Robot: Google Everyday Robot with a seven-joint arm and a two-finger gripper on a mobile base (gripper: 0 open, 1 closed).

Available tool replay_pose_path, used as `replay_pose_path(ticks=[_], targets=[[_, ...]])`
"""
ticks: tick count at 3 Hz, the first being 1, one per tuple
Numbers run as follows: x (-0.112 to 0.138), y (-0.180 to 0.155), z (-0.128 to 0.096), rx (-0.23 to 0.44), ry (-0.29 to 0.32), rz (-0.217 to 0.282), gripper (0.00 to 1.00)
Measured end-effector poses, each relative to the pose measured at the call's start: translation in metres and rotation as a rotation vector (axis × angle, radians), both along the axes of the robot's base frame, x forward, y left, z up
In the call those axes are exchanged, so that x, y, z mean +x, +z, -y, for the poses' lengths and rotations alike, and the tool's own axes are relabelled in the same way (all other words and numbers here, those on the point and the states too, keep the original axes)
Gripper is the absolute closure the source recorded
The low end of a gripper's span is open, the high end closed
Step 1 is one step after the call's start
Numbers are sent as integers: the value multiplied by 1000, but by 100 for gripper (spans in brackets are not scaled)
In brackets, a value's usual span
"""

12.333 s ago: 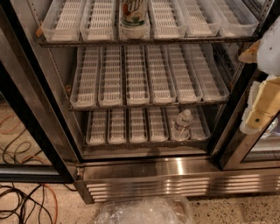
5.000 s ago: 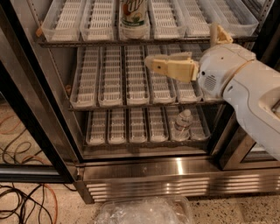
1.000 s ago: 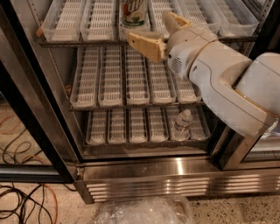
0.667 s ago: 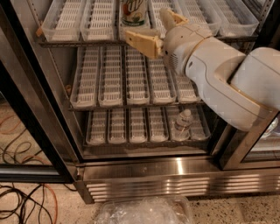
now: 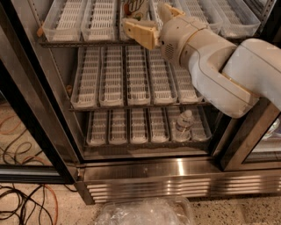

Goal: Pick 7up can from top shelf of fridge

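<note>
The 7up can [image 5: 133, 8] stands on the top shelf [image 5: 66, 19] of the fridge [image 5: 175, 173], cut off by the upper edge of the view. Only its white-and-green lower part shows. My gripper [image 5: 150, 19] is at the front of the top shelf, just right of and in front of the can. Its beige fingers [image 5: 140, 31] are spread apart with nothing held. One finger lies across the can's lower front and the other is to its right. The white arm reaches in from the right.
A clear plastic water bottle [image 5: 183, 125] stands on the lowest rack at the right. Black door frames stand at the left [image 5: 30, 110] and right [image 5: 246, 140]. Cables [image 5: 22, 204] lie on the floor at the left. A clear plastic bag [image 5: 145, 213] lies at the bottom.
The gripper has moved far left and a little up, from the right edge of the view to the front of the top shelf at the can. The can has not moved.
</note>
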State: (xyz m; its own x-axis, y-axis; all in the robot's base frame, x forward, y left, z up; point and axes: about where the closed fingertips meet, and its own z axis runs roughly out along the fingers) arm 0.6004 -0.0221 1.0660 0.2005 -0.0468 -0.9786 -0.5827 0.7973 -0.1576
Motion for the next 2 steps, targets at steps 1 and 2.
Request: replay_pose_path(ticks=[1,2], targets=[[13,3,0,15,-10,1,33],[23,5,-2,19,-16,0,33]])
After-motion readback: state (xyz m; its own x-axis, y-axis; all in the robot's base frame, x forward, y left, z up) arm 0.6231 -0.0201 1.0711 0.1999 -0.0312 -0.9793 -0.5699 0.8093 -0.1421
